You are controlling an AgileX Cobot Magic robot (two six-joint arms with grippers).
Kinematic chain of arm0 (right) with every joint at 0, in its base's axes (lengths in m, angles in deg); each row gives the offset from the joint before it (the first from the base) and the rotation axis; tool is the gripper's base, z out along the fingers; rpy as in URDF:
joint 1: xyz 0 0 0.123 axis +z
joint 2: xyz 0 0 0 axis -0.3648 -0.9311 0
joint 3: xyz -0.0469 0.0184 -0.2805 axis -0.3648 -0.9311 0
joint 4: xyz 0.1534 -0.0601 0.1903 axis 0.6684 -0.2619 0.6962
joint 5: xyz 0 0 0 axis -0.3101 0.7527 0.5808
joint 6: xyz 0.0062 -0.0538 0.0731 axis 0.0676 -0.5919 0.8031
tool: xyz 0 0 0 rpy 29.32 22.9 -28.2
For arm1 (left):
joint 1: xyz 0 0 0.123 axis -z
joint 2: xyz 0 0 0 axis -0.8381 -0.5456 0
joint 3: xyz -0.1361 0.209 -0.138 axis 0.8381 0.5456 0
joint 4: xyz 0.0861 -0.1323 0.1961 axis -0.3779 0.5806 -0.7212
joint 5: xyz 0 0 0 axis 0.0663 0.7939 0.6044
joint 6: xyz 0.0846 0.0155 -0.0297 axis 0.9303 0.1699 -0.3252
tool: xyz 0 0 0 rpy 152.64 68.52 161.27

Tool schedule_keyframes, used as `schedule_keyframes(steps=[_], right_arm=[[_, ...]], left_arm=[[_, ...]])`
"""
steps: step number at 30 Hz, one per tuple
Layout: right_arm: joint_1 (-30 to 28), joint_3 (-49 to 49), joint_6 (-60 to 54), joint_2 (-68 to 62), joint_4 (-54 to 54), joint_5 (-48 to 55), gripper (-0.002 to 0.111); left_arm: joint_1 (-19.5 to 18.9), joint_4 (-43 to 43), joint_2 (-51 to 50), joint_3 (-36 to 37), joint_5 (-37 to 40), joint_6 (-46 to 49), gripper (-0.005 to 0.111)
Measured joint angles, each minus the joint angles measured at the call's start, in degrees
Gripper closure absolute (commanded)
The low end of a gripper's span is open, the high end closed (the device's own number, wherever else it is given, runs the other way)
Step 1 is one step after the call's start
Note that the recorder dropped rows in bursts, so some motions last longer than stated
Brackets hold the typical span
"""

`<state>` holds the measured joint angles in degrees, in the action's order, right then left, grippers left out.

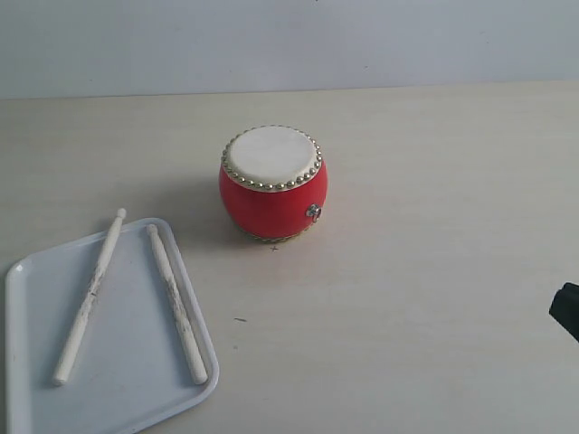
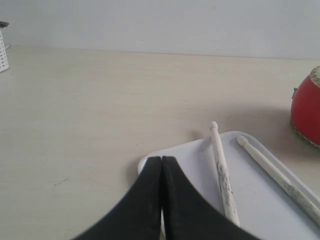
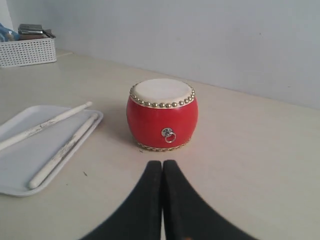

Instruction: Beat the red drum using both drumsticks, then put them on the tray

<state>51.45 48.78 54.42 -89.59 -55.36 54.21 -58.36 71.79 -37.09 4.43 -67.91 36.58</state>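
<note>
The red drum [image 1: 272, 184] stands upright mid-table, cream skin up; it also shows in the right wrist view [image 3: 162, 115] and partly in the left wrist view [image 2: 307, 111]. Both drumsticks lie on the white tray [image 1: 127, 380] at the front left: one [image 1: 89, 297] on the left, the other [image 1: 176, 303] on the right. My left gripper [image 2: 162, 159] is shut and empty, above the tray's corner [image 2: 146, 162], apart from the sticks [image 2: 222, 175] [image 2: 277, 177]. My right gripper [image 3: 162, 163] is shut and empty, well to the right and in front of the drum. In the exterior view only a dark bit of the right arm [image 1: 566, 309] shows.
A white mesh basket [image 3: 27, 49] with items sits at the table's far edge, and a bit of a white mesh thing [image 2: 3, 52] shows at the left wrist view's edge. A pale wall runs behind the table. Bare wood surface [image 1: 434, 271] surrounds the drum.
</note>
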Motion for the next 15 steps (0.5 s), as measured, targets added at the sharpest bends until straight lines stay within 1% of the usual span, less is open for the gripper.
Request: schedule_keyframes(steps=[4, 7, 12, 15], right_arm=[[-0.11, 0.0, 0.12, 0.38, -0.02, 1.21, 0.108], [-2.27, 0.0, 0.51, 1.51, -0.02, 1.32, 0.108], [-9.7, 0.0, 0.63, 1.65, 0.09, 1.73, 0.108], [-15.76, 0.0, 0.74, 1.65, 0.09, 1.84, 0.108]], left_arm=[[0.0, 0.0, 0.0, 0.0, 0.0, 0.0, 0.107], [0.0, 0.0, 0.0, 0.0, 0.0, 0.0, 0.107], [0.0, 0.0, 0.0, 0.0, 0.0, 0.0, 0.107], [0.0, 0.0, 0.0, 0.0, 0.0, 0.0, 0.107]])
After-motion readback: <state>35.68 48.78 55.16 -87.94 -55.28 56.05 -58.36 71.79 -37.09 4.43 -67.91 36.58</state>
